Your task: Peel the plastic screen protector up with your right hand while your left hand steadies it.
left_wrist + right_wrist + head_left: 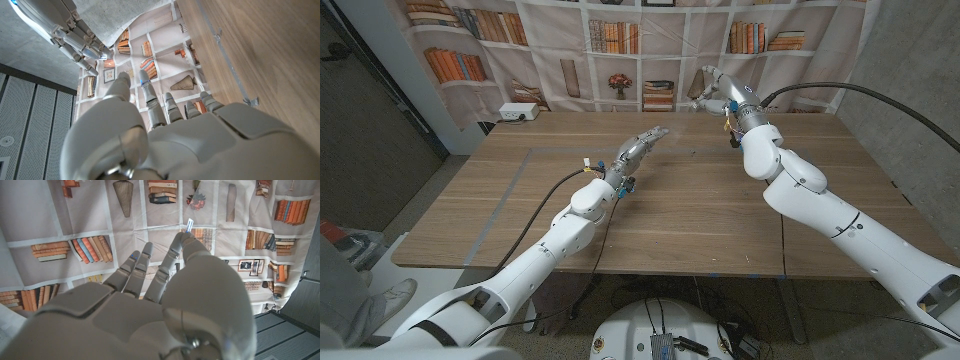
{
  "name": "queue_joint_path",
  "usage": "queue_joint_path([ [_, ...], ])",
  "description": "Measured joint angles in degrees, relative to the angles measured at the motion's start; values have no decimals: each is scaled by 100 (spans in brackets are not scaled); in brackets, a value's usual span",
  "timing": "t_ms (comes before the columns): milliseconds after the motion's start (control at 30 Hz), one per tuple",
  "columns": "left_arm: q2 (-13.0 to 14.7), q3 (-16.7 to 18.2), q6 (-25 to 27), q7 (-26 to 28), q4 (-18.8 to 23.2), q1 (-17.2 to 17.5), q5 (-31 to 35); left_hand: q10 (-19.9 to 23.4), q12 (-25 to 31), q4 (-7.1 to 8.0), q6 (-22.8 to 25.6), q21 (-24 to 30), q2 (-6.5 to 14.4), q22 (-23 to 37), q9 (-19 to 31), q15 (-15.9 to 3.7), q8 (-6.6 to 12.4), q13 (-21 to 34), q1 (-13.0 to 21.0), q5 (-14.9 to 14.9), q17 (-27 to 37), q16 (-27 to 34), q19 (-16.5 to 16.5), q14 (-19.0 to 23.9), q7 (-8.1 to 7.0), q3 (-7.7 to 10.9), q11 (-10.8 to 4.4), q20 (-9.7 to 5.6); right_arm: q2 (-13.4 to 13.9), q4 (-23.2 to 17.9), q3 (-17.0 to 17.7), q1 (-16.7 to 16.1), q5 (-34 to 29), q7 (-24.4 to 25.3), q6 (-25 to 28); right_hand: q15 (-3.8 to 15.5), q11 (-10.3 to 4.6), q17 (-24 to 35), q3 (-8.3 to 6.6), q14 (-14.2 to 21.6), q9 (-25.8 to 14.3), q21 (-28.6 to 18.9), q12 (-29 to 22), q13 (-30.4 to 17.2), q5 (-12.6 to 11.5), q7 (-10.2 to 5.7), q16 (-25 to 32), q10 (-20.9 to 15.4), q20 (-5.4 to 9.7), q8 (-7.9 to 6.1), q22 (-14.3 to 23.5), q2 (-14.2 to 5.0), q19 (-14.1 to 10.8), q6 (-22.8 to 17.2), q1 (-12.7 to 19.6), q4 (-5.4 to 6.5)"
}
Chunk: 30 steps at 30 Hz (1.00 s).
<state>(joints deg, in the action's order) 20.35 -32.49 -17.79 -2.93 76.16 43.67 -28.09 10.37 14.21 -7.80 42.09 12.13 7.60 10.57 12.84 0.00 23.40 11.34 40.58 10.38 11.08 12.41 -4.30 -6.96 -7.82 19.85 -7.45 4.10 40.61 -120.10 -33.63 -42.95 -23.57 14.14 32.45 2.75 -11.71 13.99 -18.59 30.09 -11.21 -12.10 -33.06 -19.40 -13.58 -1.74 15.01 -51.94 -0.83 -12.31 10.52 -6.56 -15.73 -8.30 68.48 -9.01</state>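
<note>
My right hand (715, 90) is raised above the table's (670, 225) far edge, in front of the backdrop. In the right wrist view this hand (150, 310) pinches a small white tab with a blue end (189, 223) between thumb and fingertip. I cannot tell whether clear film hangs from the tab. My left hand (640, 148) hovers low over the table's middle with its fingers stretched out and nothing in them. Its palm side shows in the left wrist view (175, 140), with the right hand (75, 35) beyond it. A thin grey strip with small crumpled bits lies on the wood.
A bookshelf-print backdrop (620, 40) hangs behind the table. A white box (518, 112) sits at the far left corner. A faint grey strip (510, 190) runs across the table's left part. A concrete wall (910, 80) stands at the right.
</note>
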Motion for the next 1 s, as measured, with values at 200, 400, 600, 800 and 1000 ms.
queue_joint_path([
  [200, -4, 1, 30, 26, 4, 2, -7, 159, 0, -58, 465, 0, 148, 0, -34, 31, 144, 0, 149, 0, 0, 0, 31, 31, 137, 164, -1, 31, 17, -24, -2, -18, -2, 2, 12, 0, 0, 0, 0, 0, 0, 0, 2, 0, 0, 0, 0, 0, 0, 0, 0, 0, 0, 0, 0, 0],
  [400, -10, -1, 77, 110, 50, 6, 7, 300, 0, -112, 882, 0, 231, -1, -22, 42, 346, 0, 479, 0, 18, 0, 77, 104, 273, 427, -2, 77, 42, -67, 3, -45, -3, 30, 14, 0, 0, -1, 1, 0, 0, 0, 6, 0, -18, 0, 0, 0, 0, 0, 0, 0, 0, 0, 0, 0],
  [600, -27, -2, 90, 173, 60, 8, 25, 444, -1, -103, 1083, 0, 243, -1, 92, 49, 520, 26, 749, -3, 26, 0, 134, 156, 477, 683, -1, 133, 68, -124, 19, -80, 2, 37, -17, 0, 0, -1, 1, 0, 0, 0, 11, 0, -22, 0, 0, 0, 0, 0, 0, 0, 0, 1, 0, 0],
  [800, -113, 23, 65, 336, 60, 49, 28, 537, -2, -120, 1222, 48, 222, -1, 194, 0, 645, 28, 876, -5, 26, 0, 174, 205, 620, 795, -33, 94, 84, -166, 25, -96, 6, 34, -40, 0, -1, -1, 1, 0, 0, 0, 13, 0, -22, 0, 0, 0, 0, 0, 0, 0, 0, 1, 0, 0],
  [1000, -184, 56, -20, 473, 45, 72, 25, 567, -2, -120, 1255, 48, 194, -1, 251, -40, 723, 40, 950, -5, 49, 0, 205, 245, 715, 874, -62, 62, 82, -188, -43, -96, 5, -48, -88, 0, -1, -1, -24, 0, 0, 0, 32, -1, -21, -1, 0, 0, 1, 0, 0, 0, 0, 1, 0, -25],
])
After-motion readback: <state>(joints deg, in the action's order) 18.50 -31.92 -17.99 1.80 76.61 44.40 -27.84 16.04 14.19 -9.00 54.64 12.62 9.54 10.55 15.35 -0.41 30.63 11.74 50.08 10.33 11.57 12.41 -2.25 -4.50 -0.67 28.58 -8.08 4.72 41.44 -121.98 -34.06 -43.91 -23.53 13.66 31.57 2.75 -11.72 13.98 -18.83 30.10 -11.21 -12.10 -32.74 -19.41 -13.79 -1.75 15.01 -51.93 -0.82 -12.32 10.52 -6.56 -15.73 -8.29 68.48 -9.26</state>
